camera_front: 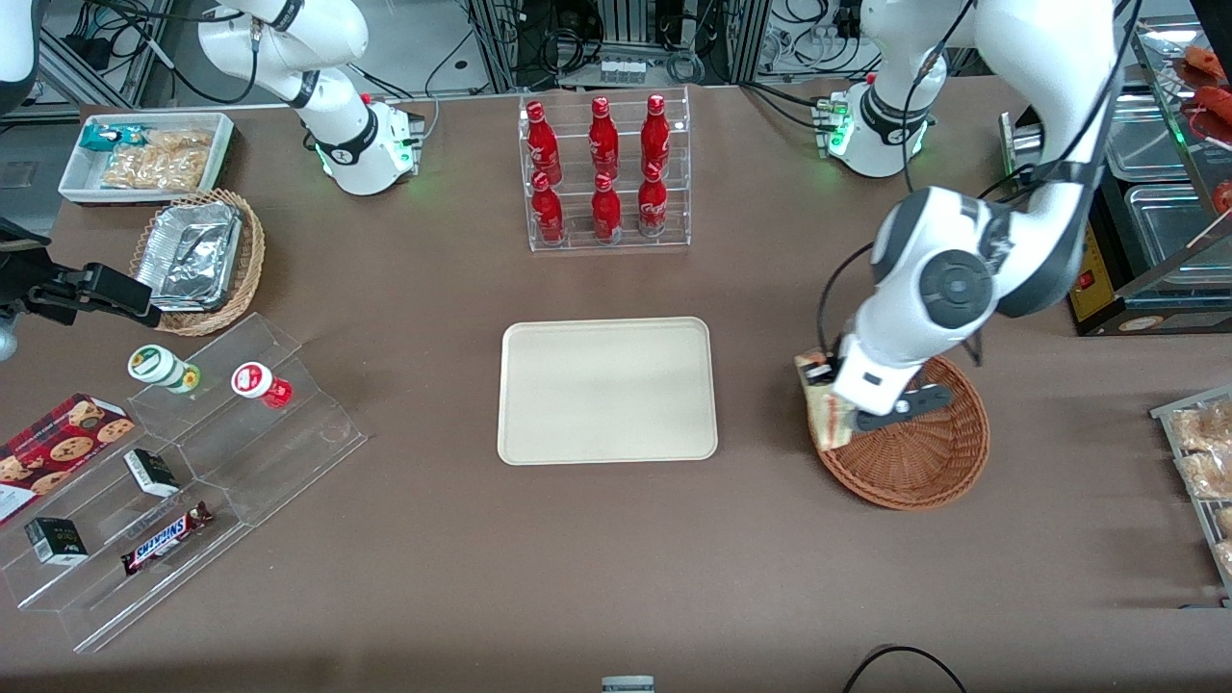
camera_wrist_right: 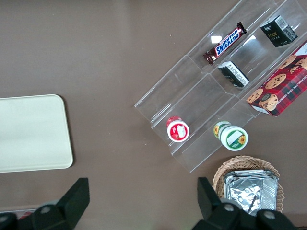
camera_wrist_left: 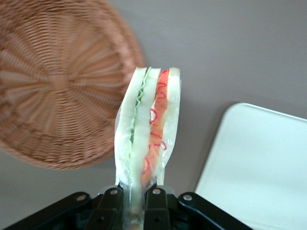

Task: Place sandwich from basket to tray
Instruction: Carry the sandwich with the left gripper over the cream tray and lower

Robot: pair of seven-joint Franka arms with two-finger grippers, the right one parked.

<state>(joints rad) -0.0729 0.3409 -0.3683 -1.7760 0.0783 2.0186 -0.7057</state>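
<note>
My left gripper (camera_front: 842,399) is shut on the sandwich (camera_front: 824,416), a wrapped wedge of white bread with red, orange and green layers. It holds the sandwich over the rim of the reddish-brown wicker basket (camera_front: 914,462), at the side toward the tray. The left wrist view shows the sandwich (camera_wrist_left: 148,129) pinched at its end in the gripper (camera_wrist_left: 136,206), with the basket (camera_wrist_left: 57,86) empty below and beside it. The cream tray (camera_front: 606,390) lies empty at the table's middle. Its corner shows in the left wrist view (camera_wrist_left: 264,167).
A clear rack of red bottles (camera_front: 606,173) stands farther from the front camera than the tray. Toward the parked arm's end are a stepped acrylic shelf with snacks (camera_front: 192,462), a tan basket with foil trays (camera_front: 197,260) and a white bin (camera_front: 144,154). A snack rack (camera_front: 1203,462) is at the working arm's end.
</note>
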